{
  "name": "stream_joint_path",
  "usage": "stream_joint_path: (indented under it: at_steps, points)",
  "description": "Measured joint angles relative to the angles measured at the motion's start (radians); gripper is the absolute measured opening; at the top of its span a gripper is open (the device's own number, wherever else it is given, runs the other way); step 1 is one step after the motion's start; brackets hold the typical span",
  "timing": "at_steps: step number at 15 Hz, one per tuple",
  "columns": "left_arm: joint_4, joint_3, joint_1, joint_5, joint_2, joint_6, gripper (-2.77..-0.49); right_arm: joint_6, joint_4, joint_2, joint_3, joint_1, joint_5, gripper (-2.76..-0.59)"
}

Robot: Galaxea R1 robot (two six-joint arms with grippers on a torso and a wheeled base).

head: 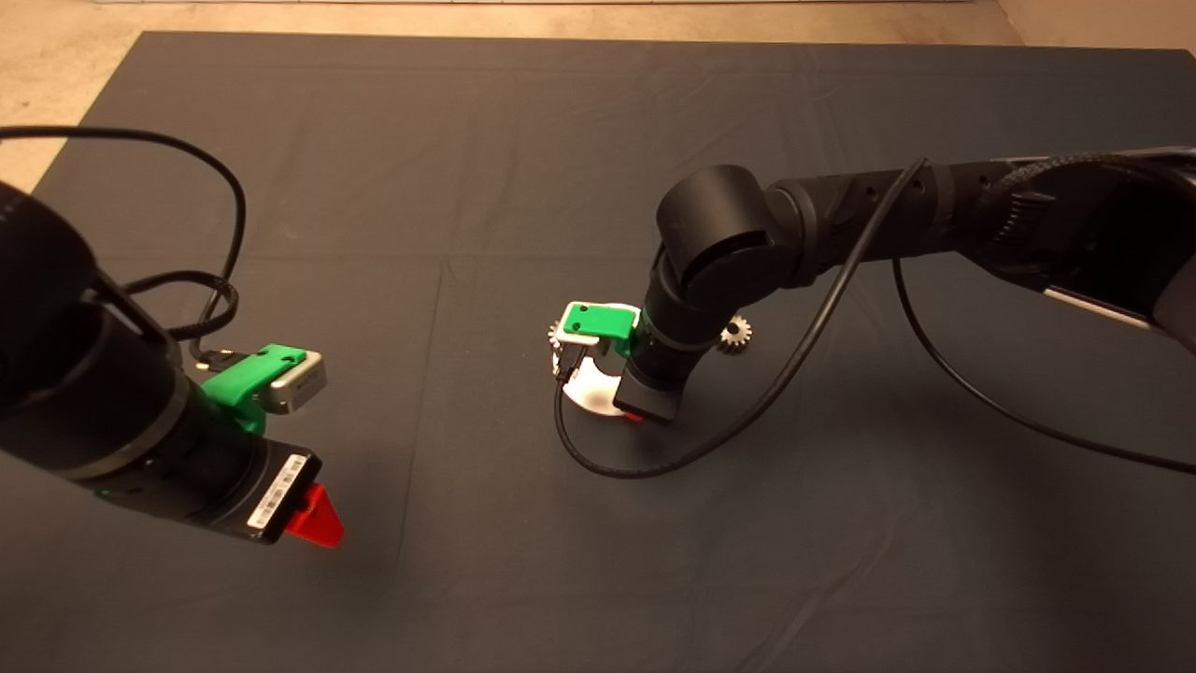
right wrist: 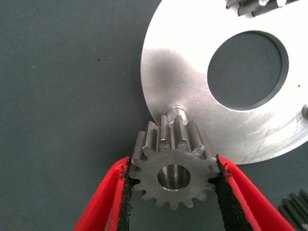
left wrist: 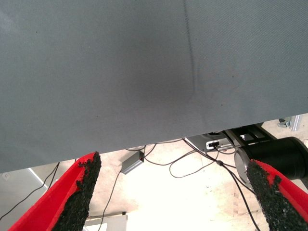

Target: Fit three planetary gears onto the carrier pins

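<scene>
In the right wrist view my right gripper [right wrist: 173, 166] is shut on a planetary gear [right wrist: 173, 175], its centre hole facing the camera. The gear is held just above a carrier pin [right wrist: 175, 111] at the rim of the shiny disc [right wrist: 187, 72]. A second gear [right wrist: 250, 6] sits at the disc's far side, cut off by the picture edge. A third gear [right wrist: 294, 211] lies on the mat beside the disc. In the head view the right gripper [head: 645, 397] hangs over the disc [head: 589, 393], and one gear [head: 736, 334] lies on the mat to its right. My left gripper [head: 313, 519] is open and empty.
The right arm's black cable [head: 617, 467] loops over the mat in front of the disc. The left wrist view looks past the mat's front edge [left wrist: 144, 144] at cables and floor. The dark mat [head: 467, 168] stretches bare behind the disc.
</scene>
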Motion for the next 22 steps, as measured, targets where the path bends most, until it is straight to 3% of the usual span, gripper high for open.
stream_joint_path:
  at_steps: [22]
  points:
    - [-0.001,0.002,0.0,0.0,0.0,0.0,-1.09,0.001,-0.024,0.021,0.0,0.0,0.0,-2.29]
